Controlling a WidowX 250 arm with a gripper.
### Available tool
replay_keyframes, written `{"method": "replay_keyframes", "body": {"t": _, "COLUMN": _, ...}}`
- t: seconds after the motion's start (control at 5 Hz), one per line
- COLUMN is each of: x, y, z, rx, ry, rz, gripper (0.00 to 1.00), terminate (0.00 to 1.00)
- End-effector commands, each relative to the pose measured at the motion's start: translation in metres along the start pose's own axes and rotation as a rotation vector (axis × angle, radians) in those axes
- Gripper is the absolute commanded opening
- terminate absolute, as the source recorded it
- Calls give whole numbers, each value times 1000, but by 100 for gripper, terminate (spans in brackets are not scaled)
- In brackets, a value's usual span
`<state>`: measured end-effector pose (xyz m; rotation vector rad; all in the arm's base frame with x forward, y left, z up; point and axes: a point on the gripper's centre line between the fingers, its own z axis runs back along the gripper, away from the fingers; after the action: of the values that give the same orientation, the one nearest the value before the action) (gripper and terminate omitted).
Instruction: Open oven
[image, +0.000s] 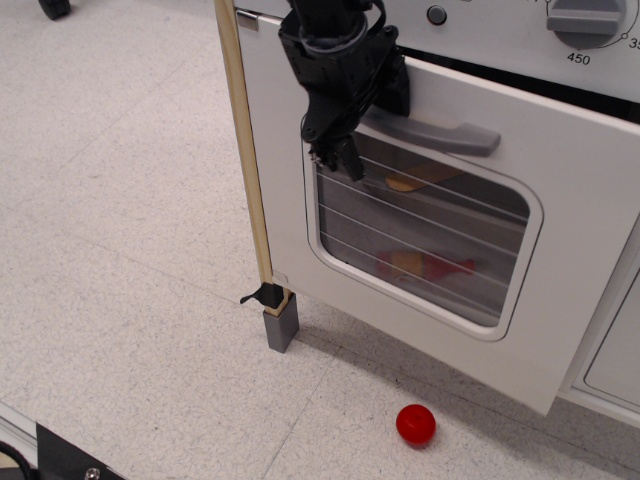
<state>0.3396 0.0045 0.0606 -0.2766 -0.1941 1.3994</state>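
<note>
**Q:** So what filled the picture?

**A:** Mostly a large white toy oven (560, 250), which took up the right side and stood on a pale speckled floor (120, 250). Its door (430, 300) had a rounded clear window (420, 245) crossed by thin wires, with a grey bar handle (440, 130) above the window. A strip of wooden trim (245, 150) ran down the oven's left edge to a small grey foot (281, 325).

**Q:** Was the door shut?

**A:** No. It was swung outward at the right, hinged along the left, and a dark gap showed between its upper edge and the grey dial panel (500, 25). A grey dial (585, 20) marked 450 and a small black button (437, 14) sat on that panel.

**Q:** Where was the robot?

**A:** A black pincer (345, 125) reached down from the top of the frame at the left end of the handle. One finger (345, 155) hung in front of the window's upper left corner; the other sat up by the handle. It looked hooked around the handle's end, but I could not tell whether it was clamped on it or merely resting against it.

**Q:** Anything else?

**A:** Through the window, a tan wooden piece (405, 182) and a red and tan object (425, 265) lay inside. A small red ball (416, 424) sat on the floor below the door, well apart from it.
</note>
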Motion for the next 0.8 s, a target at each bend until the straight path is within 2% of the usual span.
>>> {"method": "replay_keyframes", "body": {"t": 0.0, "x": 28, "y": 34, "z": 23, "rx": 30, "ry": -9, "rz": -84, "gripper": 100, "terminate": 0}}
{"method": "replay_keyframes", "body": {"t": 0.4, "x": 46, "y": 55, "z": 33, "rx": 60, "ry": -23, "rz": -225, "gripper": 100, "terminate": 0}}
{"method": "replay_keyframes", "body": {"t": 0.6, "x": 40, "y": 47, "z": 41, "rx": 90, "ry": 18, "rz": -311, "gripper": 100, "terminate": 0}}
